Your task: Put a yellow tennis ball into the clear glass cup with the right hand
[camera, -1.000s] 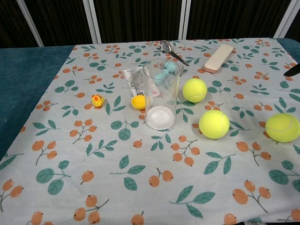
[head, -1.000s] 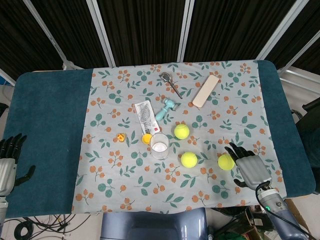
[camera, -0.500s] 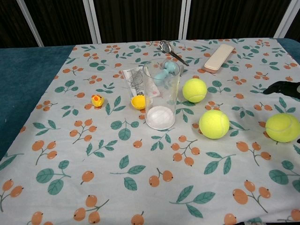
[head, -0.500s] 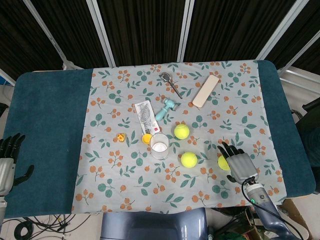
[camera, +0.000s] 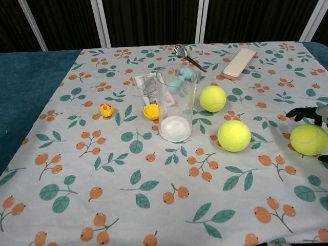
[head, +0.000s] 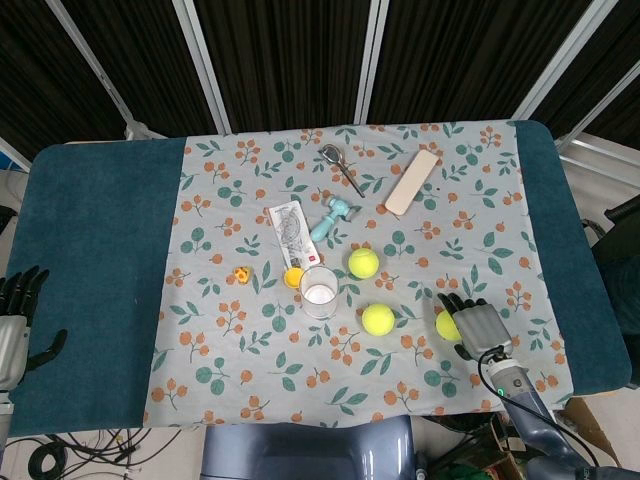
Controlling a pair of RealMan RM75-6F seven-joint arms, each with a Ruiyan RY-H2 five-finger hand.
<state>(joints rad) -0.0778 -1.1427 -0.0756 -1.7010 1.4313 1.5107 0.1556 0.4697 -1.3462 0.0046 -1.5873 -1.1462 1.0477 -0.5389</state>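
The clear glass cup (head: 319,291) (camera: 176,102) stands upright mid-table, with something white at its bottom. Three yellow tennis balls lie to its right: one (head: 363,262) (camera: 212,98) just behind, one (head: 377,318) (camera: 234,135) in front, and one (head: 446,323) (camera: 309,139) furthest right. My right hand (head: 478,325) hangs over that furthest ball and hides part of it from above. Its dark fingertips (camera: 301,113) reach past the ball's far side with fingers apart, and the ball rests on the cloth. My left hand (head: 15,320) hovers open at the table's left edge.
Behind the cup lie a teal toy hammer (head: 335,214), a small printed packet (head: 289,225), a metal spoon (head: 340,166) and a beige flat case (head: 412,181). A small yellow cup-like piece and a tiny yellow duck (head: 240,274) sit left of the cup.
My right hand has come down and a little left, from beside the rightmost ball to over it; its fingertips now show around the ball in the chest view. Nothing else has moved.
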